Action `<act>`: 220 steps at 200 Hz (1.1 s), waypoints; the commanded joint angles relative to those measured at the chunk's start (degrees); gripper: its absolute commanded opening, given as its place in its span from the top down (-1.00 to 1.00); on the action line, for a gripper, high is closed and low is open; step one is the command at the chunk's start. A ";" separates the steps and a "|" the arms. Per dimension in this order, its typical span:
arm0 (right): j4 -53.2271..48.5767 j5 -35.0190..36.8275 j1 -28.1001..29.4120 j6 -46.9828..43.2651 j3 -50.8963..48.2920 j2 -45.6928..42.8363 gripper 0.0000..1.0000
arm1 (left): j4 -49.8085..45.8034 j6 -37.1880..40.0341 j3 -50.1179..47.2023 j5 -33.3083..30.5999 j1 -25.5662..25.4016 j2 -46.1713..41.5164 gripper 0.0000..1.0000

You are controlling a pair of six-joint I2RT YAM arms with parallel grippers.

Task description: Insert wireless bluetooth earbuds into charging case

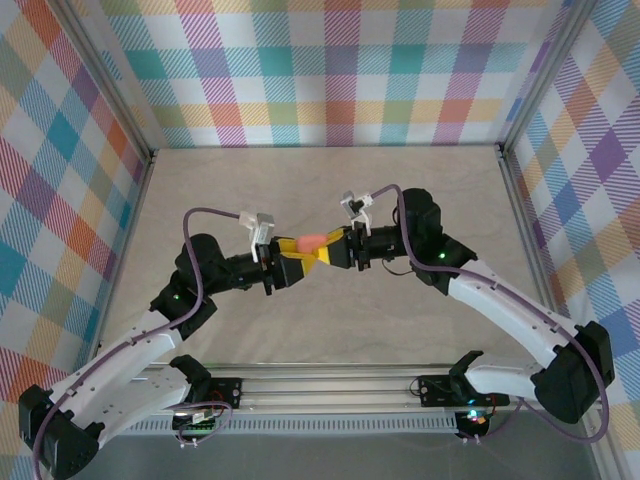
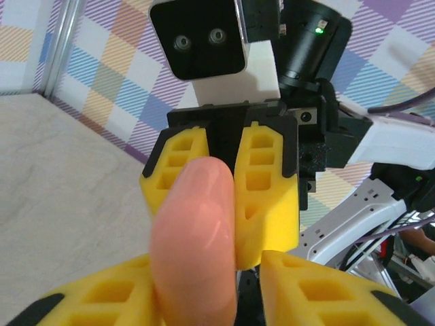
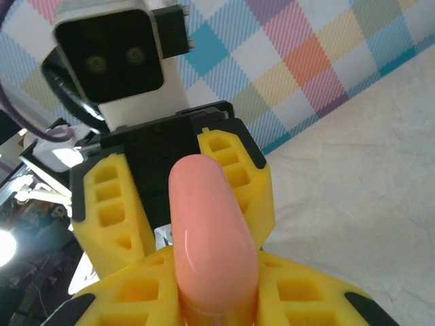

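The charging case [image 1: 312,241] is glossy salmon-pink, the gripper fingers [image 2: 265,183] bright yellow, the walls [image 1: 340,70] pastel plaid, and the table [image 1: 330,190] mottled beige.

Your left arm [image 1: 120,370] and right arm [image 1: 505,300]: white shells, black joints, purple cables [image 1: 215,212], green lights [image 2: 319,29]; yellow lattice fingers [image 2: 265,197].

The charging case [image 1: 312,241] is a glossy, salmon-pink pill shape. It hangs above the table's [image 1: 300,190] middle, clamped in the right gripper [image 3: 214,272].
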 commanded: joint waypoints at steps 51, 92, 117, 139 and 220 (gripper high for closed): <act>-12.55 12.22 -3.64 3.57 -0.97 6.55 0.74 | -24.04 15.25 7.64 -14.42 -0.47 -1.56 -1.00; -19.72 13.69 -4.02 1.30 3.32 20.61 0.72 | -34.63 16.65 8.04 -27.24 -0.47 -3.28 -1.00; -21.25 12.10 -4.06 -0.57 9.27 32.25 0.78 | -35.37 15.22 5.54 -29.88 -0.46 -5.72 -1.00; -22.20 11.28 -4.09 -1.11 14.99 40.29 0.78 | -36.06 14.45 4.10 -31.55 -0.47 -7.30 -1.00; -31.50 21.15 -4.14 -5.66 22.18 49.74 0.57 | -35.74 14.26 2.81 -35.43 -0.47 -5.63 -1.00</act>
